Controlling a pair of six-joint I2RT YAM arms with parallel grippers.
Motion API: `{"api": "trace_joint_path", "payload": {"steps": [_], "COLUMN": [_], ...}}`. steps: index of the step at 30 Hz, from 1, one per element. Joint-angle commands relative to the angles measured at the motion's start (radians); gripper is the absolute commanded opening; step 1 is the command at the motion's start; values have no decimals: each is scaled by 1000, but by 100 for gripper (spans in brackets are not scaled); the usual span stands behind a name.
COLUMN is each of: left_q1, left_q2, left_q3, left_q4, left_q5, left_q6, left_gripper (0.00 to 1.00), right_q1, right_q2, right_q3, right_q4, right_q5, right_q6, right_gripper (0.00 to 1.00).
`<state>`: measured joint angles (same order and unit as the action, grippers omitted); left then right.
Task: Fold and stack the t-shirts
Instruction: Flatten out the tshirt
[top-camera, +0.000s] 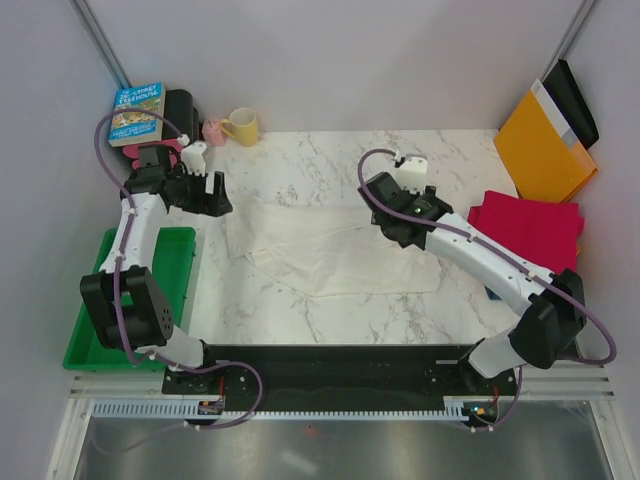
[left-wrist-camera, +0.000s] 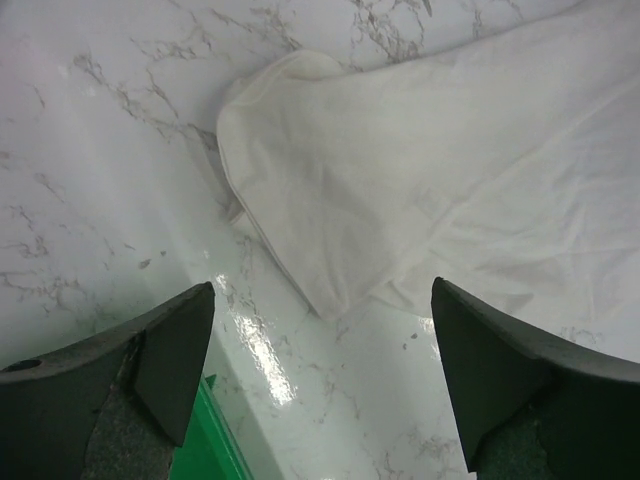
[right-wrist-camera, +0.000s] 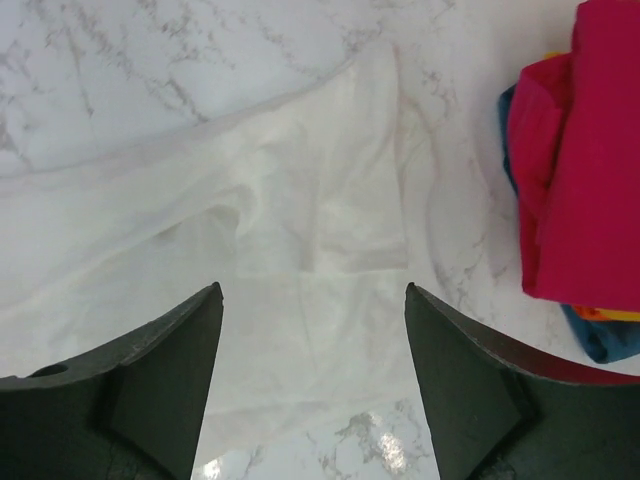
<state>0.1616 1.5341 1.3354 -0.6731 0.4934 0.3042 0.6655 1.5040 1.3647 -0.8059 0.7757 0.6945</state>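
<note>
One green tray (top-camera: 178, 280) is sitting at the bench's (top-camera: 300, 330) left edge. The left arm is reaching across it and covering part of its floor. Behind it, one blue book (top-camera: 137, 112) is lying on a black box by the wall. Two mugs, one pink (top-camera: 213, 131) and one yellow (top-camera: 243, 126), are standing beside it, but I cannot see inside them.

The left arm's fingers (left-wrist-camera: 170, 350) are hanging spread wide over the left sleeve end of the one white t-shirt (top-camera: 330, 250), which is lying wrinkled across the middle of the bench. The right arm's fingers (right-wrist-camera: 160, 370) are also gaping apart above its right side, pinching nothing.

Further right, one pile is resting on the bench. A crimson t-shirt (top-camera: 530, 225) is lying on top, with a sliver of an orange t-shirt (right-wrist-camera: 605, 313) and a dark blue t-shirt (right-wrist-camera: 610, 340) peeking out beneath. One orange-yellow envelope (top-camera: 545, 150) is leaning at the far right.
</note>
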Motion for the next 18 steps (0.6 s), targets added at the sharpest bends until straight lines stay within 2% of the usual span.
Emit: {"api": "trace_joint_path", "payload": {"steps": [1, 3, 4, 6, 18], "left_q1": [-20, -20, -20, -27, -114], "left_q2": [52, 72, 80, 80, 152], "left_q3": [-64, -65, -67, -90, -205], "left_q4": [-34, -54, -60, -69, -71], "left_q5": [-45, -46, -46, -47, -134], "left_q6": [32, -5, -20, -57, -135], "left_gripper": [87, 81, 71, 61, 57], "right_q1": [92, 118, 141, 163, 227], "right_q2": [-31, -25, -24, -21, -22], "right_q3": [-67, -81, -94, -113, -154], "right_q4": [-19, -41, -47, -65, -87], "right_q5": [25, 33, 43, 53, 62], "right_q6": [123, 164, 177, 210, 278], "right_gripper": [80, 79, 79, 79, 78]}}
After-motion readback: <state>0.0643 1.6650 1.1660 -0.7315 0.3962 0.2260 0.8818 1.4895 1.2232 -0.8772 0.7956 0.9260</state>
